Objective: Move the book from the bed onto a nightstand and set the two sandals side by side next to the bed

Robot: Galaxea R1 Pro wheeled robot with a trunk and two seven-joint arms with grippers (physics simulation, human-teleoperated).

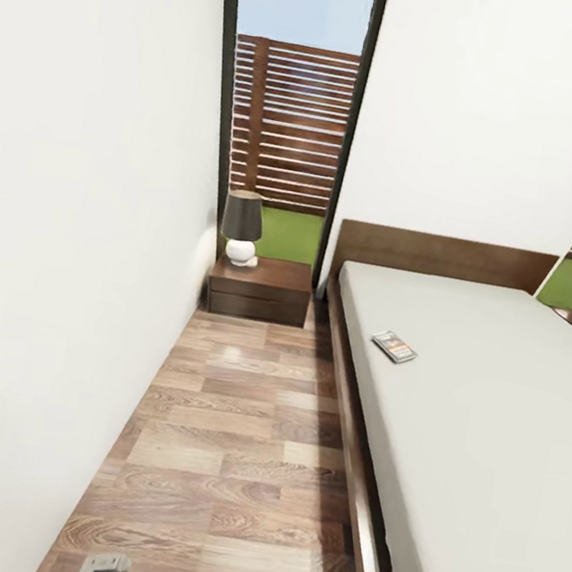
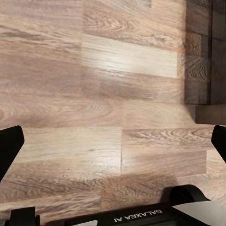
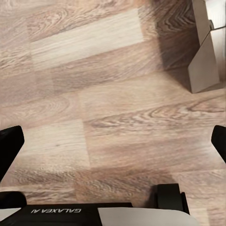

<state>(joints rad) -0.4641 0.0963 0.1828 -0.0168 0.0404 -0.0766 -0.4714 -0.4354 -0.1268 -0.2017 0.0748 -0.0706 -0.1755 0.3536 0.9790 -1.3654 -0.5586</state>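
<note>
The robot stands in the aisle between the wall and the bed point(image 1: 485, 434), facing the window. The book point(image 1: 394, 346) lies flat on the mattress near the edge that faces the aisle, not far from the headboard. The nightstand point(image 1: 262, 287) with its lamp point(image 1: 242, 227) is in the corner ahead. The left gripper point(image 2: 113, 141) and the right gripper point(image 3: 113, 141) hang over the wood floor point(image 1: 226, 463), both with jaws spread and empty. I judge the step is the approach: drive forward, stop beside the book, then reach with the right arm, which is nearer the bed. The sandals are not seen here
</note>
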